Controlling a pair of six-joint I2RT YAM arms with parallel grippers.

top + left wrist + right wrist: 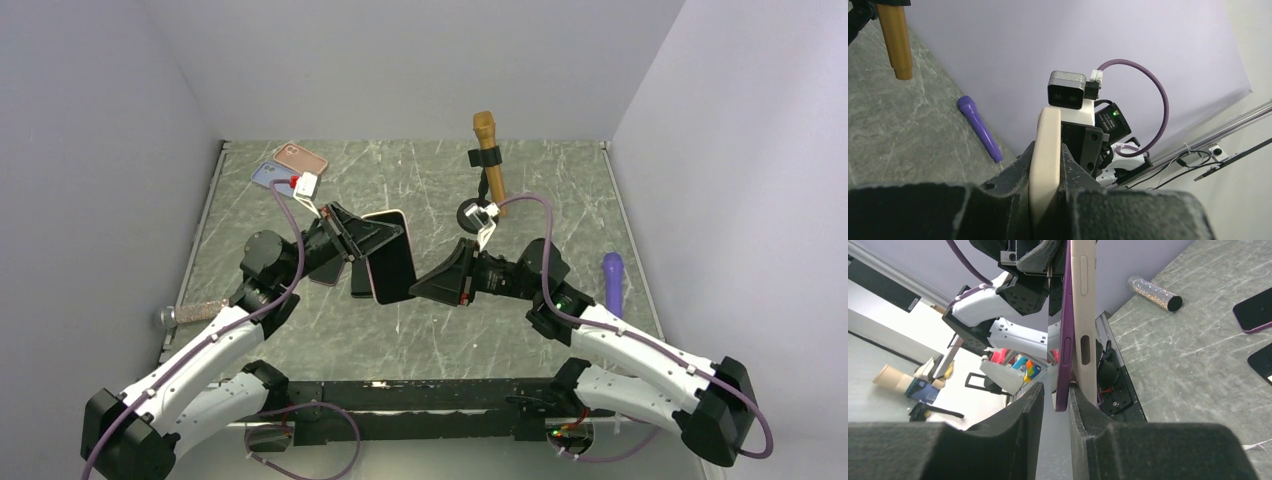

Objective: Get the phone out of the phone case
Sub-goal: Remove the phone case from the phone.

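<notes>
My left gripper (365,238) is shut on a cream phone case (388,258) and holds it upright above the table's middle. In the left wrist view the case's edge (1047,145) stands clamped between the fingers of the left gripper (1048,172). In the right wrist view a purple phone (1064,360) stands peeled a little off the cream case (1084,315) at its lower end. My right gripper (1055,400) is open, its jaws either side of the phone's lower edge, one finger (1083,410) wedged between phone and case. It shows from above too (425,283).
A gold microphone (489,150) on a black stand stands at the back. A purple microphone (612,278) lies at the right, a glitter tube (190,313) at the left edge. A pink phone (300,158) and a blue one (268,175) lie back left; another phone (325,275) lies under my left arm.
</notes>
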